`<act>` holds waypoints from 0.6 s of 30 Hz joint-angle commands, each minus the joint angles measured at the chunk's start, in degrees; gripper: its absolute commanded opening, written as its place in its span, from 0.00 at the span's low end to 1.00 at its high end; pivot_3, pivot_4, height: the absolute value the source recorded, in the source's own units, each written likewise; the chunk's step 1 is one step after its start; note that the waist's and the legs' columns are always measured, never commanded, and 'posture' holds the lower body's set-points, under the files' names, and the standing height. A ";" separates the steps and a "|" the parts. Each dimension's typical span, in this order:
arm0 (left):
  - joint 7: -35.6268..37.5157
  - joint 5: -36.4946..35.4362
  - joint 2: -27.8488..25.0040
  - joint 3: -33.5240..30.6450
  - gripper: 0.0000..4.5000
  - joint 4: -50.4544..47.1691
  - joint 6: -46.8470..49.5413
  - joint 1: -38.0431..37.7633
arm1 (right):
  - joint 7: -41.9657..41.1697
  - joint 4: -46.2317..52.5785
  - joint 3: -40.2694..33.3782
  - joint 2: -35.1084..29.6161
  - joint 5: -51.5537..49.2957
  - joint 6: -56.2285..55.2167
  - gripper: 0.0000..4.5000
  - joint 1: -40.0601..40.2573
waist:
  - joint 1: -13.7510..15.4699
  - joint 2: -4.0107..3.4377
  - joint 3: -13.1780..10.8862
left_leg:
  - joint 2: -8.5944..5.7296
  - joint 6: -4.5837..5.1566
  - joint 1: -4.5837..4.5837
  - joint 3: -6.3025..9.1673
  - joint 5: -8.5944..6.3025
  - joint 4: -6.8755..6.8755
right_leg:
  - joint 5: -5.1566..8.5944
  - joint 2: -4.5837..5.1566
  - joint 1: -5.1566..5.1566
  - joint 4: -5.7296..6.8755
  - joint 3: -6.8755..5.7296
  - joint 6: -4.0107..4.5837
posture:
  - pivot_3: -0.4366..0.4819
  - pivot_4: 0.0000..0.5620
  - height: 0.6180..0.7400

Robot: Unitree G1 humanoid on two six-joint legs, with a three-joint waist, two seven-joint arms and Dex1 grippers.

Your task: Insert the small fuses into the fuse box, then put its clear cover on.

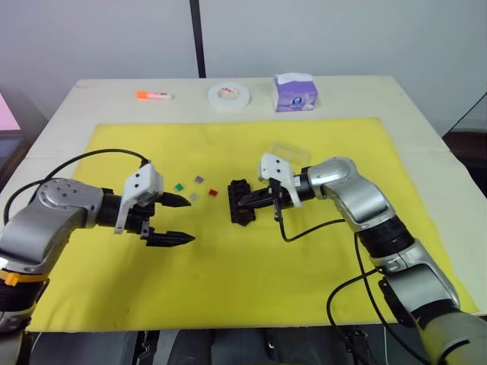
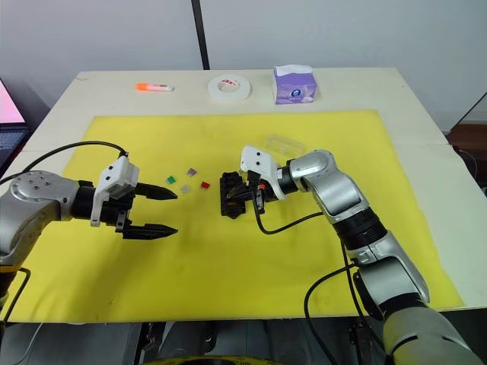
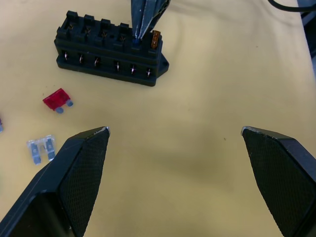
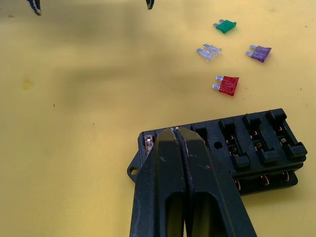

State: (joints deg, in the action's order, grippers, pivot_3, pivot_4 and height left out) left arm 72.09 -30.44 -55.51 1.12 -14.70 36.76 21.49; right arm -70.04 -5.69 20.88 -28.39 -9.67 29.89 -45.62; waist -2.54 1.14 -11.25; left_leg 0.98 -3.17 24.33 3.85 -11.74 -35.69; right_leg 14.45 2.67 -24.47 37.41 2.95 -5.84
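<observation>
Small black rectangular plastic fuse box (image 1: 240, 201) sits at centre of the yellow mat (image 1: 228, 289), just left of the right gripper (image 1: 247, 201). Right gripper's two black fingers are pressed together, tips down on the box's near-end slot; left wrist view shows a bluish bit pinched at the tips, beside an orange fuse (image 3: 155, 38) already seated in the end slot. Cannot tell for sure what the bluish bit is.

Left gripper (image 1: 183, 220) at mid-left of the frame, fingers spread wide, holding nothing, hovering over bare mat, well apart from the box.

Loose fuses lie on the mat between the left gripper and the box: green fuse (image 1: 179, 186), purple fuse (image 1: 199, 179), grey-clear fuse (image 1: 193, 195), red fuse (image 1: 213, 192) nearest the box.

Clear rectangular plastic cover (image 1: 290, 151) lies on the mat upper right of the box, just behind the right gripper's wrist.

Along the top of the frame on the pale table (image 1: 426, 152): orange marker (image 1: 154, 96), white tape roll (image 1: 230, 95), purple tissue box (image 1: 294, 92).
</observation>
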 commanded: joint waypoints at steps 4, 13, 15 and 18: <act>-0.14 0.30 -0.07 -0.62 1.00 -0.45 -1.04 0.68 | 0.42 -1.67 1.17 -0.33 1.62 -1.32 0.01 1.47 | 0.00 0.00 0.01 | 0.00 0.00 -0.02 0.00 0.00 0.00 | 0.00 0.00 0.02 0.00 0.00 0.00 | 0.48 0.27 1.00; -0.19 0.83 -0.09 -0.81 1.00 0.02 -1.44 0.51 | -0.08 -1.71 1.55 -0.71 1.55 -1.61 0.01 2.05 | 0.00 0.00 0.02 | 0.00 0.00 -0.14 0.00 0.00 0.00 | 0.00 0.00 0.13 0.01 0.00 0.00 | 0.48 0.27 1.00; -0.18 0.99 -0.04 -0.82 1.00 0.17 -1.59 0.47 | -0.15 -0.97 1.52 -0.75 1.31 -1.06 0.01 2.20 | 0.00 0.00 0.02 | 0.00 0.00 -0.16 0.00 0.00 0.00 | 0.00 0.00 0.15 0.01 0.00 0.00 | 0.48 0.27 1.00; -0.18 1.31 0.19 -0.66 1.00 0.61 -1.93 0.58 | -0.25 -0.72 1.51 -0.80 1.25 -0.80 0.01 2.22 | 0.00 0.00 0.02 | 0.00 0.00 -0.16 0.00 0.00 0.00 | 0.00 0.00 0.15 0.01 0.00 0.00 | 0.48 0.27 1.00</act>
State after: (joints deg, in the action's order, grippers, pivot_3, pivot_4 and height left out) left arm 72.01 -29.23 -55.44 1.14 -13.99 35.65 21.50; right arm -69.94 -6.39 20.89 -28.38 -9.56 28.00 -44.71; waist -2.54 1.14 -11.23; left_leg 0.98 -3.17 24.16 3.85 -11.74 -35.69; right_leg 14.45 2.67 -24.32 37.42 2.95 -5.84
